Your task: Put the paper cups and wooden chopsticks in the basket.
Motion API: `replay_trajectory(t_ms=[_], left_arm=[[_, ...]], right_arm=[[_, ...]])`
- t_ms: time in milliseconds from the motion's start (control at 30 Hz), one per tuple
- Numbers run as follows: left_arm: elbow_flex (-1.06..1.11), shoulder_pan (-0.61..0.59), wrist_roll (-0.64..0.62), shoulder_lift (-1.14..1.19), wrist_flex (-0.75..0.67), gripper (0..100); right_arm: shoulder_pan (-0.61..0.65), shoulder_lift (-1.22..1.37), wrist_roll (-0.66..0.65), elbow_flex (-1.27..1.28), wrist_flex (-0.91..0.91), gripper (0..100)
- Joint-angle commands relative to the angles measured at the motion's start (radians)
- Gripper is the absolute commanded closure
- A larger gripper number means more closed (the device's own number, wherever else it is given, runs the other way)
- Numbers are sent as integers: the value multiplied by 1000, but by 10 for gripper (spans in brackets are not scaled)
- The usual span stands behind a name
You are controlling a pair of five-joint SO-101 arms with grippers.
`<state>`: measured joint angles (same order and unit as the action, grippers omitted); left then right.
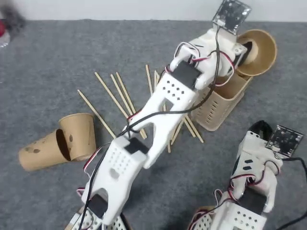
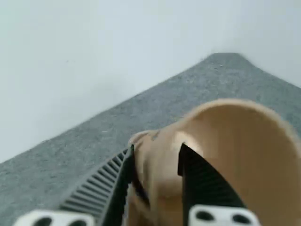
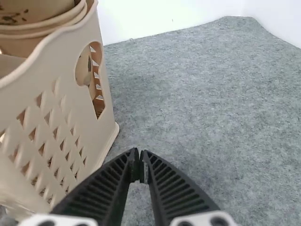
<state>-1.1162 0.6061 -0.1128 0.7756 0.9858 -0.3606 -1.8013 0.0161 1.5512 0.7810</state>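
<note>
My left gripper (image 1: 243, 53) is part open around a tan paper cup (image 1: 259, 50), held with its mouth up above the far end of the beige basket (image 1: 220, 103). In the left wrist view the cup (image 2: 235, 141) sits between the black fingers of the gripper (image 2: 157, 150). Two more paper cups (image 1: 79, 134) (image 1: 41, 151) lie at the left of the grey mat. Several wooden chopsticks (image 1: 120, 96) are scattered beside the basket, partly under the left arm. My right gripper (image 3: 140, 165) is shut on nothing, low over the mat next to the basket (image 3: 51, 127). Cup rims (image 3: 37, 19) show above the basket's edge.
The left arm (image 1: 158, 120) stretches diagonally across the mat and hides part of the basket's inside. The right arm (image 1: 259, 177) stands at the near right. A red object (image 1: 2, 28) sits at the far left edge. A pale wall runs behind the mat.
</note>
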Motion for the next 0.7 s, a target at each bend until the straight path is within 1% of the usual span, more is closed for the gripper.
replay_trajectory(t_ms=[0, 100, 300, 433, 500, 567, 667], left_arm=[[-47, -34, -12, 9, -66, 842], [-142, -37, -6, -20, 6, 842], [-321, -63, -8, -55, 172, 842], [-340, -104, -12, -54, 216, 842], [-346, -133, -12, -64, 270, 842], [-390, -180, -6, -87, 382, 842], [-476, -285, 0, -132, 644, 838]], right_arm=[[22, -13, -18, -2, -19, 991], [53, -13, -23, 2, -19, 991], [58, -13, -23, 3, -18, 991], [56, -12, -23, 8, -18, 991], [54, -13, -23, 20, -24, 991], [54, -13, -23, 23, -25, 991], [56, -13, -23, 23, -25, 991]])
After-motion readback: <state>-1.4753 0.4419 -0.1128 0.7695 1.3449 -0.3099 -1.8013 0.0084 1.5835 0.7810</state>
